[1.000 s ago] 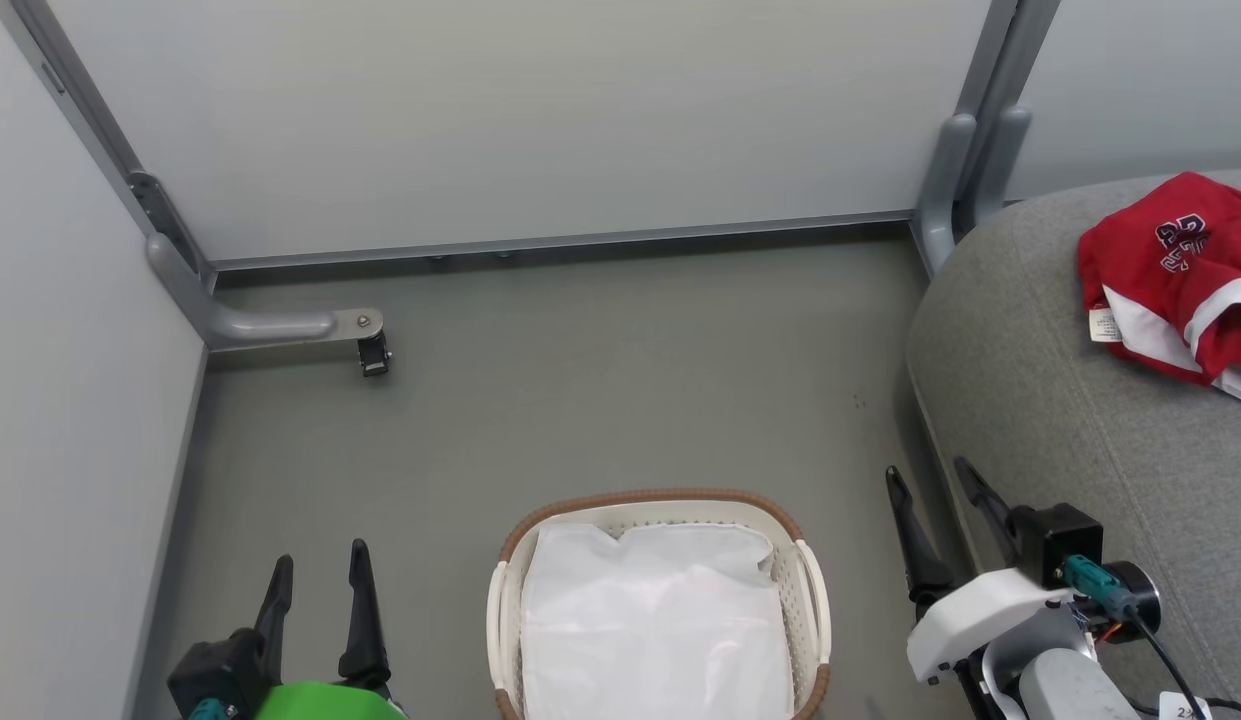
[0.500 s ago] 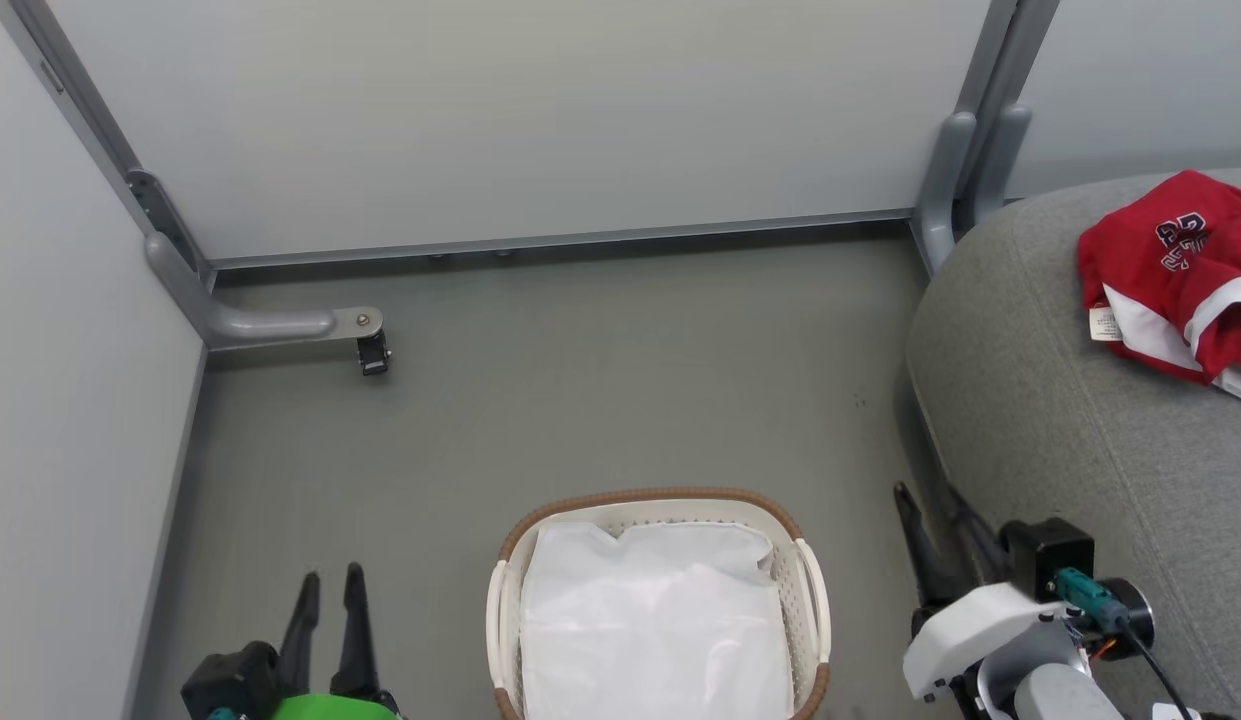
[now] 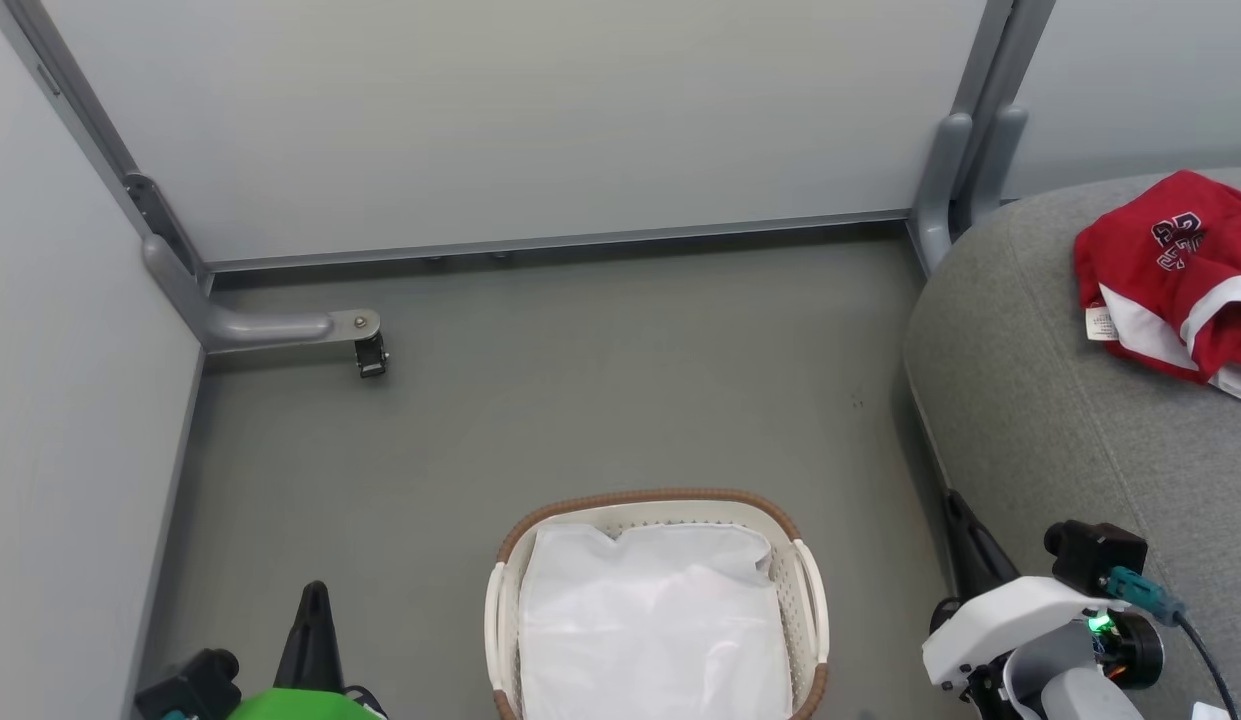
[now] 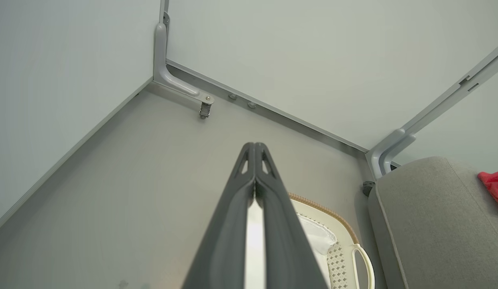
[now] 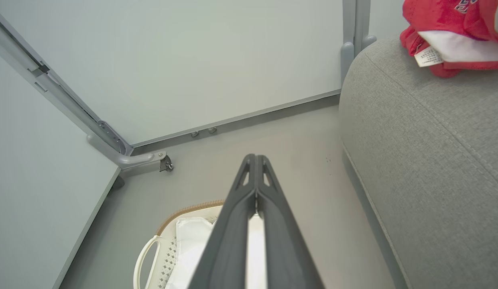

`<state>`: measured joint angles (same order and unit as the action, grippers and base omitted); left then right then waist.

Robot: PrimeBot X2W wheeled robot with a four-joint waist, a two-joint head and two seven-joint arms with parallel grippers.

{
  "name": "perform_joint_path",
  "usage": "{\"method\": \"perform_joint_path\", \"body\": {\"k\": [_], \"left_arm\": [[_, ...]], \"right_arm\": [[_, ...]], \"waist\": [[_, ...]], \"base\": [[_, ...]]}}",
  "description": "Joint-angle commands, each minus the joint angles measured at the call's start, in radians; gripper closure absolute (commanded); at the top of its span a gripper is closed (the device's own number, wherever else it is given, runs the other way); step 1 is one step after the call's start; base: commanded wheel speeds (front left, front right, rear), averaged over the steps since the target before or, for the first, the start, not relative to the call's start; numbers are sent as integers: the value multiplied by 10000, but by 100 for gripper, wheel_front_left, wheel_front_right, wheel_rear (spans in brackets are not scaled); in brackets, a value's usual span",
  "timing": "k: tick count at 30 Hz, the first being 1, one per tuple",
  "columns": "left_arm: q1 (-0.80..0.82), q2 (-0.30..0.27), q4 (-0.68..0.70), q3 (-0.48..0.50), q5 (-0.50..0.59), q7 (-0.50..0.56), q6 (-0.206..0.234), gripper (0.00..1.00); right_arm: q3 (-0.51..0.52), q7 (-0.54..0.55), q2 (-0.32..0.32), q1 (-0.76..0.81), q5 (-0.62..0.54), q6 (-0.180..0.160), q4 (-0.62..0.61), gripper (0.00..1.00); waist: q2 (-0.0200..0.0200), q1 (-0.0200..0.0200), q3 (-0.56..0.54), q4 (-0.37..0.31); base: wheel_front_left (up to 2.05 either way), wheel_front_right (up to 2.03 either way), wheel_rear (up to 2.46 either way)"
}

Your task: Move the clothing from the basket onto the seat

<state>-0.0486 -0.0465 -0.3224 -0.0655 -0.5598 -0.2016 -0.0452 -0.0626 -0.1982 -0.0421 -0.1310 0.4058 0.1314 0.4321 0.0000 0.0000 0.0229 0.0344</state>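
The left gripper has its jaws pressed together on nothing, low on the left. The right gripper has its jaws closed and empty too, at the foot of the large rounded grey fabric seat. Between the two, a small oval white perforated plastic basket with a brown woven rim stands on the grey floor, holding a plain white fabric liner. The crumpled red sports clothing, with white panels, block numerals and a small white tag, lies on the seat, well apart from both grippers.
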Motion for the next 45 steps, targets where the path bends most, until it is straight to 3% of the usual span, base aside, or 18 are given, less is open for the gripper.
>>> {"method": "perform_joint_path", "body": {"k": [1,21,45], "left_arm": [[307,-20,204,94,-369,99,-78,100],[672,-28,368,558,-3094,919,-290,100],[1018,-39,528,989,-5651,1695,-496,100]], "right_arm": [[103,100,-30,-83,445,-2,-238,100],[545,903,-50,13,3560,-4,-707,100],[979,1673,-69,90,6491,-6,-1123,100]], "waist": [[0,0,-3,-4],[0,0,-38,-65],[0,0,-79,-138]], "base": [[0,0,0],[0,0,0],[0,0,0]]}}
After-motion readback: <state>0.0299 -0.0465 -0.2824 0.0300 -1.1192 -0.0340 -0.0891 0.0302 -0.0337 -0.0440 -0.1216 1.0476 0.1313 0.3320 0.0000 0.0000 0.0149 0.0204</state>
